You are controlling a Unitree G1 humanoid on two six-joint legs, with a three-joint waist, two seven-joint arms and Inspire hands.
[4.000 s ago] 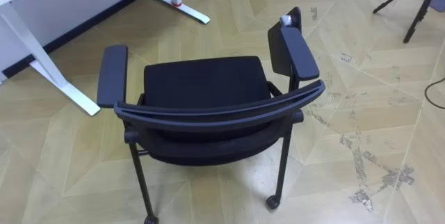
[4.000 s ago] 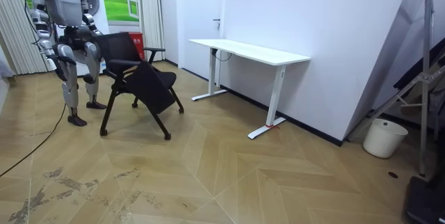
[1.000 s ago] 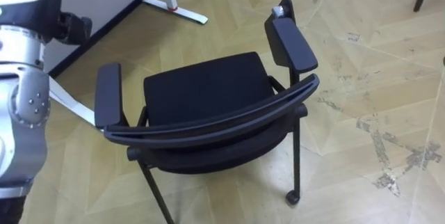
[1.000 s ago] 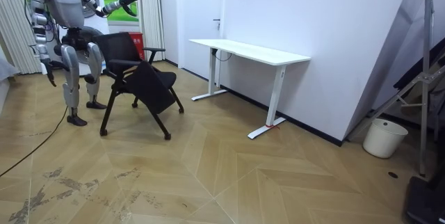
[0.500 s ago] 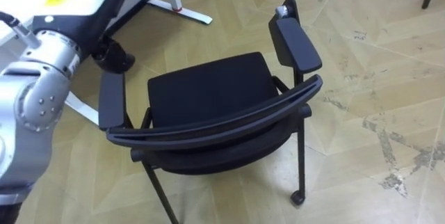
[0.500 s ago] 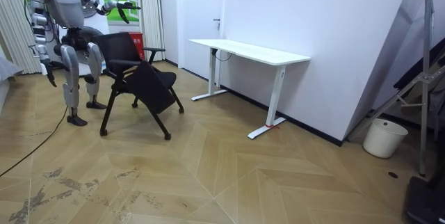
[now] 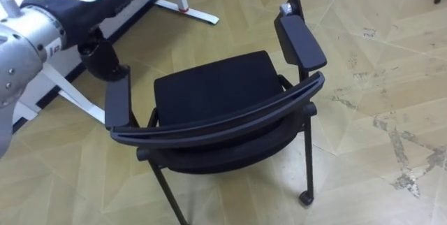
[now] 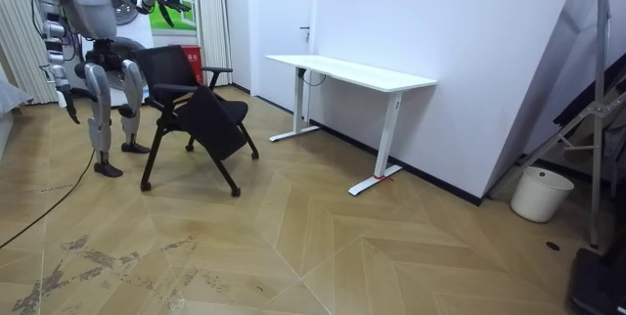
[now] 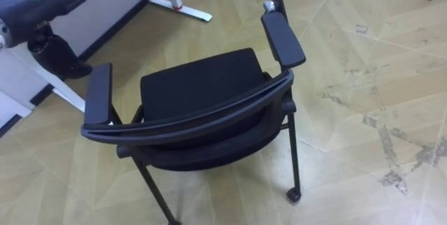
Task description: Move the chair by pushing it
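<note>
Black fabric on black tubing made up the chair (image 8: pixel 191 110). In the room view it stood just in front of the robot, its back turned to the robot, below the raised left hand (image 8: pixel 174 4). That hand was up above the chair and a little past it, released, its fingers looking straight and holding nothing. I took it for a reach not yet landed, since nothing touched the chair. The right hand (image 8: pixel 67 112) hung at the robot's side, well below and behind the left one, and it was released too. One white surface (image 8: pixel 352 72) stood well beyond the left hand, toward the room view's right, with bare floor (image 8: pixel 323 247) between. The seat faced roughly that way, so a push would likely send the chair there.

In the left eye view the left arm (image 7: pixel 84 5) crossed the upper corner above one armrest (image 7: pixel 117 103). The curved back rail (image 7: pixel 216 124) lay nearest the robot, the natural place to push from. I counted one chair, two armrests, the second (image 7: pixel 302 40) well off on the side away from that arm, and one castor (image 7: pixel 305 198).

The right eye view gave the same count: one seat (image 9: pixel 199 82), two armrests and one castor, all untouched.
</note>
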